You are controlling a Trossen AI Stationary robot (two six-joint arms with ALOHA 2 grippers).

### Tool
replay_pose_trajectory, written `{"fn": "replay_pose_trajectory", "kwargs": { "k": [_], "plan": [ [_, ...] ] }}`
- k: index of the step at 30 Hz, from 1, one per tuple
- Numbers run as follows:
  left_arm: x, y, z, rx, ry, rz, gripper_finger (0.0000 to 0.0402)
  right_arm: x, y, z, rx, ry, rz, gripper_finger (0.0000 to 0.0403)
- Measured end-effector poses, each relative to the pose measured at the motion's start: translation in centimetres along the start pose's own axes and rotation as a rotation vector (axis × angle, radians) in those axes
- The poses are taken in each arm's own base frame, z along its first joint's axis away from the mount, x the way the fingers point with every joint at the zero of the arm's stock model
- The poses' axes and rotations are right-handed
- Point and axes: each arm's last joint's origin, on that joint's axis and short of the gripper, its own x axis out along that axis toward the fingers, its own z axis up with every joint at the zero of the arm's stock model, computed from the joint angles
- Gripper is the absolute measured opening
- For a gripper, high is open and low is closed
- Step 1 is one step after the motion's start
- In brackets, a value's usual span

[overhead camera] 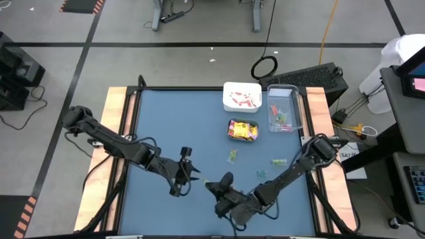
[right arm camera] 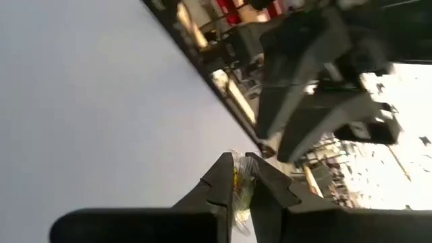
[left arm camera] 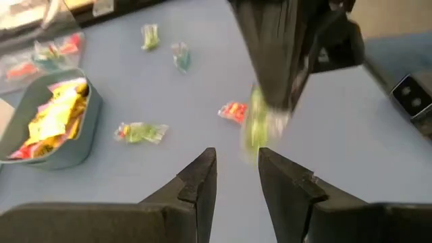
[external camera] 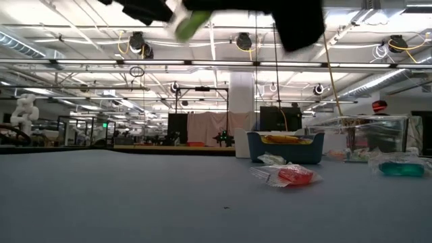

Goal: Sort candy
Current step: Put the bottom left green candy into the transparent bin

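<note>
A green clear-wrapped candy [right arm camera: 239, 192] is shown pinched between the fingers of the right gripper [right arm camera: 241, 177], lifted clear of the worktop [overhead camera: 166, 126] near its front edge; in the left wrist view the same piece [left arm camera: 256, 125] hangs blurred below the right arm's fingers. Loose pieces remain on the blue surface: a green one [overhead camera: 232, 155], a teal one [overhead camera: 278, 161] and another [overhead camera: 261, 174]; yellow packets fill the teal container [overhead camera: 243, 130], red-and-white pieces the white container [overhead camera: 242, 97], mixed pieces the clear container [overhead camera: 284, 109]. The step in hand is judged to be a handover to the right gripper, which has just closed on the piece; the next move calls for the left to move clear while the right keeps the piece. The left gripper [overhead camera: 189, 167] is held just beside the right, its fingers narrowly parted and empty [left arm camera: 236, 175]. The grip itself is shown best by the right wrist view; the container layout best by the high view; a red piece [external camera: 293, 175] lying flat is shown best by the low view.
</note>
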Motion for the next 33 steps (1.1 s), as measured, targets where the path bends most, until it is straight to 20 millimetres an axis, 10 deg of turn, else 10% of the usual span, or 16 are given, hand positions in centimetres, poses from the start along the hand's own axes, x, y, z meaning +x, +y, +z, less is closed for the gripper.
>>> {"fn": "replay_pose_trajectory", "kwargs": {
  "k": [7, 18, 33],
  "plan": [
    [-1.7, 0.4, 0.8, -0.023, -0.072, 0.003, 0.0118, -4.8, -5.1, 2.4, 0.193, -0.079, -0.021, 0.0027],
    [-1.0, 0.3, 0.8, -0.034, -0.075, 0.003, 0.0118, -9.7, -15.9, 1.2, 0.952, -0.096, -0.030, 0.0027],
    [0.2, 0.0, 0.8, -0.079, -0.082, 0.005, 0.0118, -9.4, -16.8, 1.0, 1.177, -0.108, -0.034, 0.0027]
  ]
}}
